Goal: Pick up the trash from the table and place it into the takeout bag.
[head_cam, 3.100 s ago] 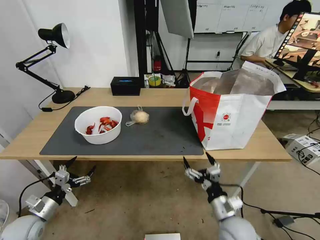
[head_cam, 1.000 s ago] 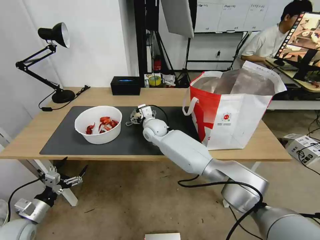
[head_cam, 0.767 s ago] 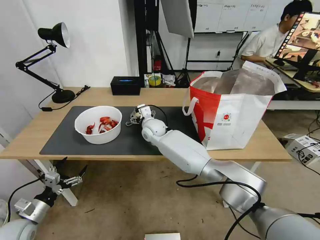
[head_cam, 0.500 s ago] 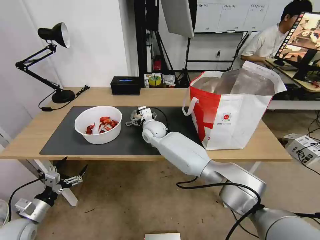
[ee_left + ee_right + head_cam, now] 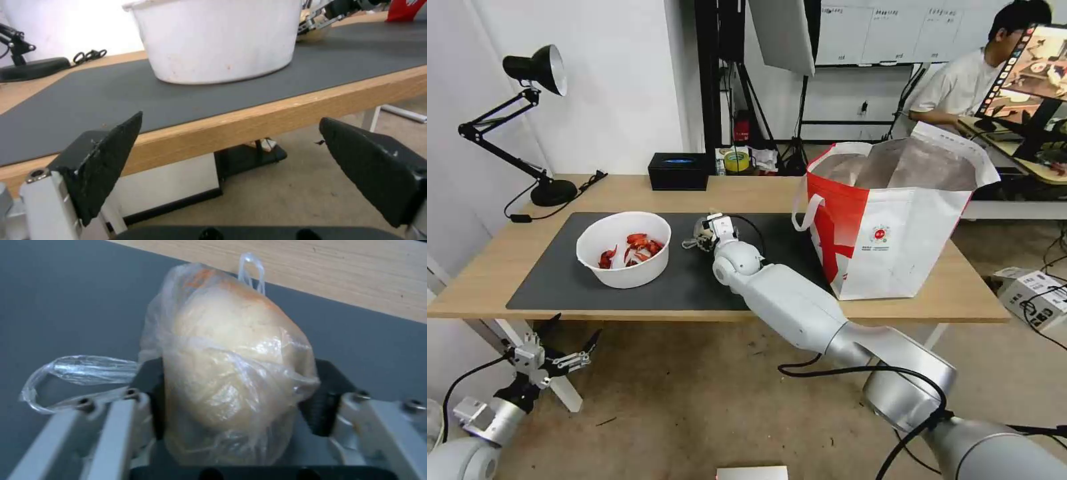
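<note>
On the table's (image 5: 490,270) dark mat (image 5: 554,273), my right gripper (image 5: 702,231) is closing on the small knotted clear bag (image 5: 231,373). Its black pads (image 5: 321,406) flank the pale lump inside, and a loose handle loop (image 5: 688,244) hangs out to the side. The bag touches the mat. The white bowl (image 5: 624,252) with red crayfish shells stands just left of it. The red-and-white takeout bag (image 5: 887,227) stands open at the table's right end. My left gripper (image 5: 555,345) hangs open below the front edge, facing the bowl (image 5: 222,40).
A black desk lamp (image 5: 537,120) stands at the table's back left, with a black tissue box (image 5: 678,171) at the back middle. Boxes and cables lie on the floor at right. A monitor desk stands behind the takeout bag.
My right arm has moved in over the table, reached the knotted bag and begun closing on it. Over the last second it nudged slightly right. The left arm shifted a little.
</note>
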